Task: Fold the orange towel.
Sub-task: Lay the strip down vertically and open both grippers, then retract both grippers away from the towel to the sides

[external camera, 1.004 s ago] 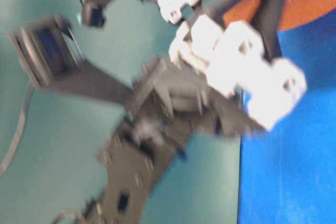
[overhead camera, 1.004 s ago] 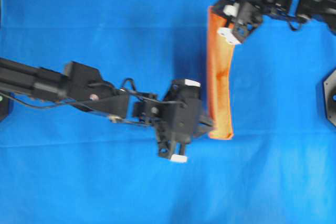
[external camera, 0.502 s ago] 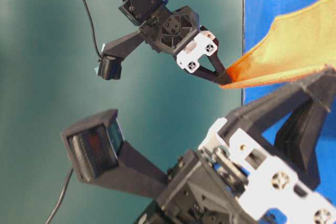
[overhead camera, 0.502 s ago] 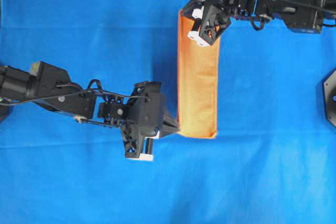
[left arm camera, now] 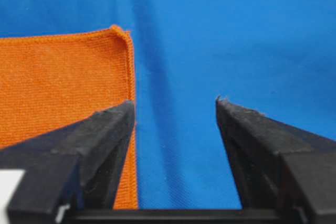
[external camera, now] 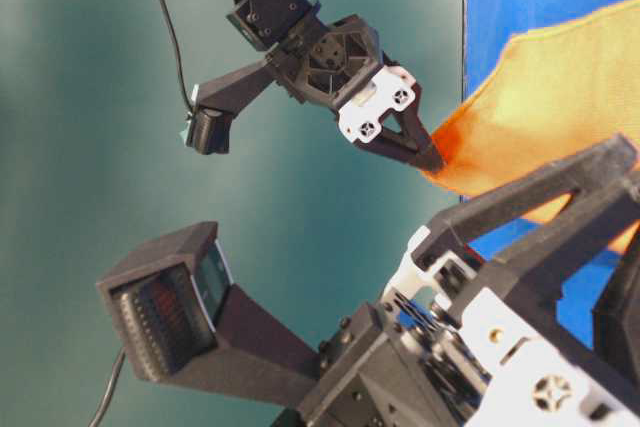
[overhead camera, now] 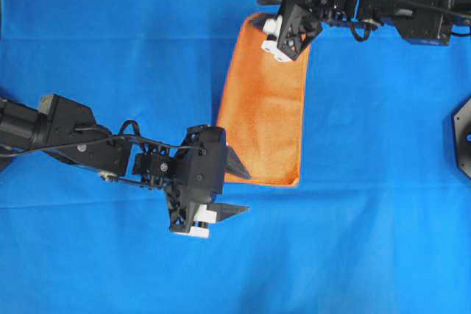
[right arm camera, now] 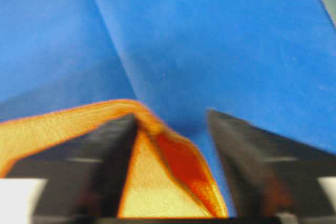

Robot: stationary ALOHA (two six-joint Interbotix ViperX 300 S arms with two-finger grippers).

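Overhead view: both grippers, left (overhead camera: 234, 193) and right (overhead camera: 274, 34), gape wide at the orange towel (overhead camera: 266, 115) corners, apparently releasing a finished fold.

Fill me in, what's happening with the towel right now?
Both arms have just let go of the orange towel. It lies folded into a strip on the blue table cover, its far corner not yet settled flat. The left gripper is open at the near corner, the cloth edge beside one finger. The right gripper is open over the far corner.
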